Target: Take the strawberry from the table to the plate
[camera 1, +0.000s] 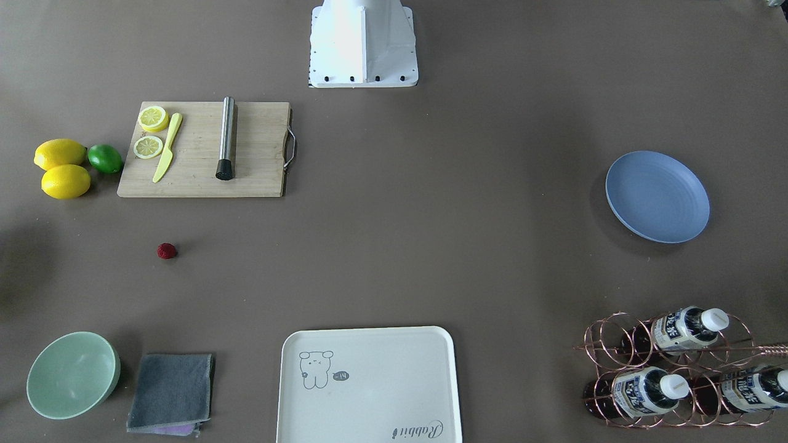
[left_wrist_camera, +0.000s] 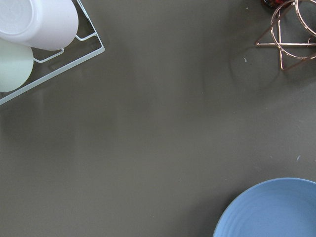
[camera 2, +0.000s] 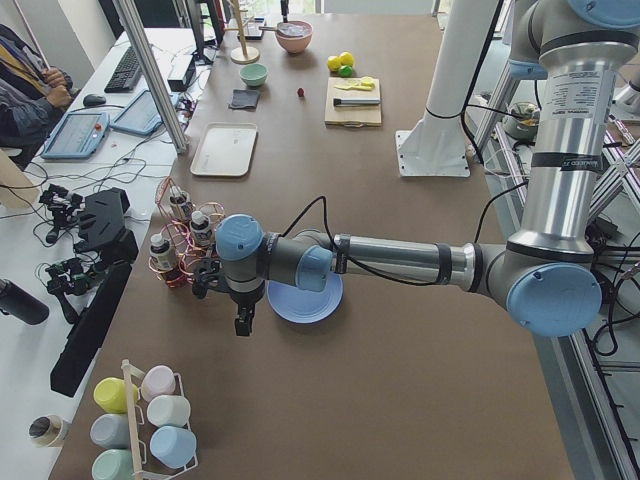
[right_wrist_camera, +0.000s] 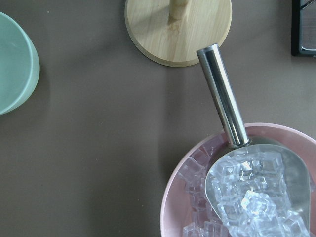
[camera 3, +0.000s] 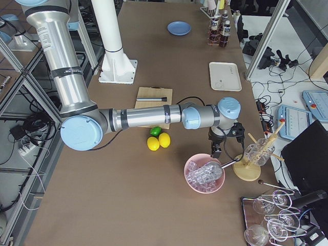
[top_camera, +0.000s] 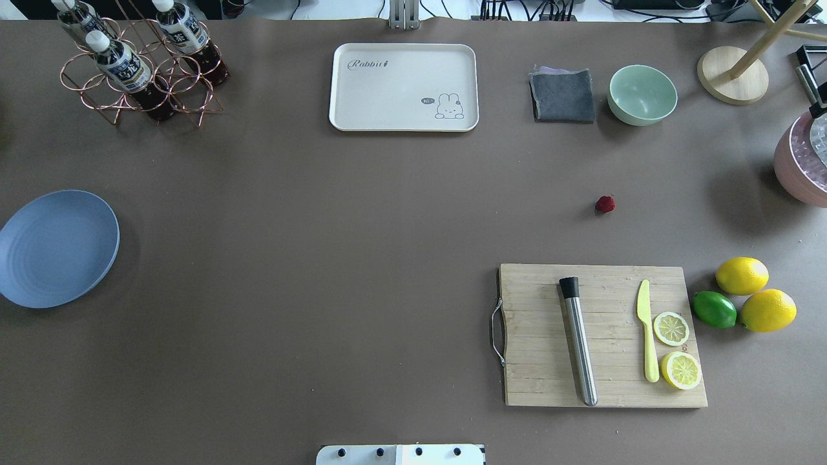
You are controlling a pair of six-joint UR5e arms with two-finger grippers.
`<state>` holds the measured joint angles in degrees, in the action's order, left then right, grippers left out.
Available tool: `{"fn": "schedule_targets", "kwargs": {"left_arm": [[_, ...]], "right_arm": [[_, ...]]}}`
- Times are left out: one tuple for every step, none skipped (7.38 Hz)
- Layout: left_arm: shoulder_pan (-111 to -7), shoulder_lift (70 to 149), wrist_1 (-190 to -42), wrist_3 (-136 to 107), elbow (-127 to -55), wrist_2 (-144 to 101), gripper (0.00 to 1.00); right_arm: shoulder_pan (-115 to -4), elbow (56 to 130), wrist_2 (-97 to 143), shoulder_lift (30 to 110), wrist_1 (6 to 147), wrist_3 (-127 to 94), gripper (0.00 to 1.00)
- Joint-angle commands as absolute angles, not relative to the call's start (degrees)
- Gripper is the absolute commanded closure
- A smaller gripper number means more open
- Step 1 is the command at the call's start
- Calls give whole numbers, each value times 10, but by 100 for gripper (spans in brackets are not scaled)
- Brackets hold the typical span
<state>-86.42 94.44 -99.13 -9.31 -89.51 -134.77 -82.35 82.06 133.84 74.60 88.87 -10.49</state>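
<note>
The strawberry (camera 1: 167, 250) (top_camera: 605, 204), small and dark red, lies on the bare table (camera 1: 431, 246) between the cutting board and the mint bowl. The blue plate (camera 1: 657, 197) (top_camera: 58, 248) sits empty at the table's opposite end, and its rim shows in the left wrist view (left_wrist_camera: 276, 212). My left gripper (camera 2: 243, 320) hangs just beside the plate (camera 2: 305, 308), seen only from the side, so I cannot tell its state. My right gripper (camera 3: 215, 152) hovers over a pink bowl of ice, far from the strawberry, and I cannot tell its state either.
A wooden cutting board (top_camera: 604, 336) carries a steel muddler, a yellow knife and lemon slices. Two lemons and a lime (top_camera: 714, 309) lie beside it. A mint bowl (top_camera: 642, 94), grey cloth (top_camera: 562, 95), cream tray (top_camera: 404, 87), bottle rack (top_camera: 139, 64) and ice bowl (right_wrist_camera: 237, 187) line the edges.
</note>
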Motion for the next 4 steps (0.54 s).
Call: {"fn": "schedule_targets", "kwargs": {"left_arm": [[-864, 943, -997, -93, -901, -1352, 2], [-864, 927, -997, -95, -918, -1348, 2], [-864, 926, -996, -96, -930, -1351, 2], [-849, 926, -994, -97, -940, -1350, 2]], "right_arm": [[-824, 823, 1372, 748, 888, -106, 0], [-822, 837, 1375, 757, 887, -105, 0], [-819, 852, 1373, 760, 887, -105, 0], [-818, 859, 1374, 761, 887, -107, 0]]}}
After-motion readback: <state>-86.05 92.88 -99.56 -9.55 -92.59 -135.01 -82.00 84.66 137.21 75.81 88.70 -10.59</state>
